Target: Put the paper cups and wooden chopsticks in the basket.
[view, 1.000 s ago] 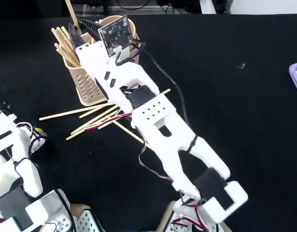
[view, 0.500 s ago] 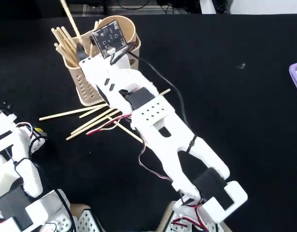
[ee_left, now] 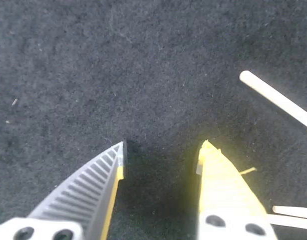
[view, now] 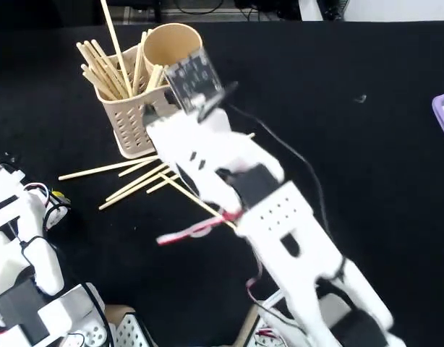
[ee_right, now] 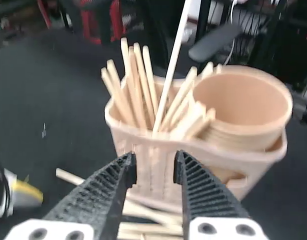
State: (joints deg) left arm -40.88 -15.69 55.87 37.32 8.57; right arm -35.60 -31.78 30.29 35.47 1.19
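Beside the basket, with the right end effector parted and apparently empty, lower onto the loose chopsticks on the counter, clamp one, and lift it in beside the paper cup.

Bright, even overhead light.
Soft shadow under the left gripper (darkest between its tips) on black table.

Beige perforated basket stands upright on the black worktop. A paper cup sits in it, mouth up, possibly nested over others. A bundle of wooden chopsticks stands beside the cup, leaning outward. Loose chopsticks lie fanned on the worktop at the basket's base.
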